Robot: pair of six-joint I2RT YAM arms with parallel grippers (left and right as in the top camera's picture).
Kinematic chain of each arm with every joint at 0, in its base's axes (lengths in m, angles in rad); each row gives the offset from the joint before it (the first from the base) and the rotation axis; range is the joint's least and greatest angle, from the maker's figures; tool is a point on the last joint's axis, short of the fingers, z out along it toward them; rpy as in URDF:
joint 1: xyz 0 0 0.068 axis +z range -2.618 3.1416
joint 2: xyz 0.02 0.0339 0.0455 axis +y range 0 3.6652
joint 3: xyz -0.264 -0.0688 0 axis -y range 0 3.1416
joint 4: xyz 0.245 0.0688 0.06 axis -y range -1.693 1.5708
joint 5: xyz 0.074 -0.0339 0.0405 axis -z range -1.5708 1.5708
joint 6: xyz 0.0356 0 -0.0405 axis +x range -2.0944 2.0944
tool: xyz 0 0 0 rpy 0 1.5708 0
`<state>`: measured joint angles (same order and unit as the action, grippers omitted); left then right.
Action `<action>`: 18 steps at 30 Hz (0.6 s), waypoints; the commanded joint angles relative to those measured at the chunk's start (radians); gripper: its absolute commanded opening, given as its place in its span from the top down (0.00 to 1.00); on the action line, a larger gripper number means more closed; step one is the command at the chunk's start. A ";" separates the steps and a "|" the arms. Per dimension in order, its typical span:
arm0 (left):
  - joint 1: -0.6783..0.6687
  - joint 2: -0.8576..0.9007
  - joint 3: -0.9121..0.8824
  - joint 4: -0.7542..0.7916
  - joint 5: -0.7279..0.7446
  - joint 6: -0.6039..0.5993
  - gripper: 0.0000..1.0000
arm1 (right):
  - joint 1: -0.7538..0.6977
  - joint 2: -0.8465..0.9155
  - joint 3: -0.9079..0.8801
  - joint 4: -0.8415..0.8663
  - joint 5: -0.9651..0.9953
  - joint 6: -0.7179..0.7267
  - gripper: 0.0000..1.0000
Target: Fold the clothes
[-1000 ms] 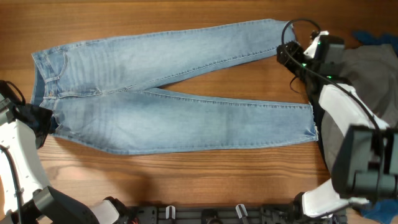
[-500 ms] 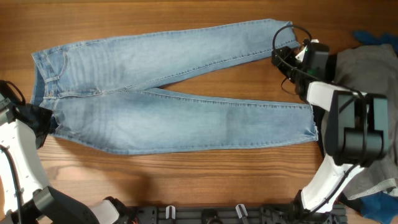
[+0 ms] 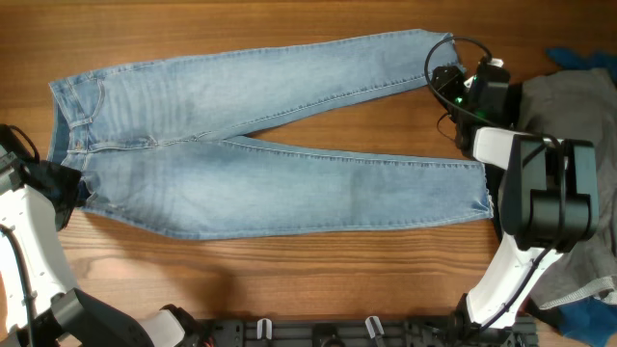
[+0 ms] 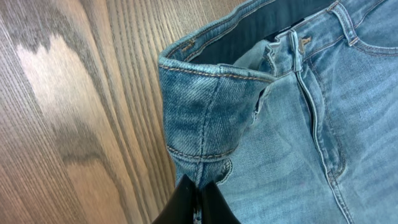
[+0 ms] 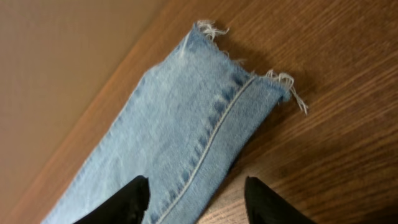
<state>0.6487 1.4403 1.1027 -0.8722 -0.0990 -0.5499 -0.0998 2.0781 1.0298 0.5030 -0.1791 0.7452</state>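
Though laid out flat and full length on the worktop [image 3: 289, 280], not yet folded anywhere; judged barely begun, with every fold left to do. Spread fly side up as one pair of jeans [image 3: 241, 183], with the long axis along the worktop's length and the waistband [image 4: 217, 68] at the left end. Pointing away from the waistband to the right with both legs, parted in a narrow V. Pinched at the waistband's near corner by the clenched left tool [image 4: 196, 202]. Hovered over at the far leg's frayed hem [image 5: 236, 59], farthest from the waistband, by the released right tool [image 5: 196, 186], gripping nothing.
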 commanded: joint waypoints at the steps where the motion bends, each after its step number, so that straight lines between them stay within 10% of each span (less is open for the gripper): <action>1: -0.003 0.006 0.014 -0.001 -0.007 0.020 0.96 | 0.002 0.032 0.005 0.020 0.043 0.045 0.50; 18: -0.003 0.006 0.014 -0.008 -0.007 0.019 0.96 | 0.003 0.109 0.035 0.068 0.052 0.085 0.58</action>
<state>0.6487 1.4403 1.1027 -0.8810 -0.0990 -0.5499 -0.0998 2.1441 1.0344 0.5671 -0.1474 0.8120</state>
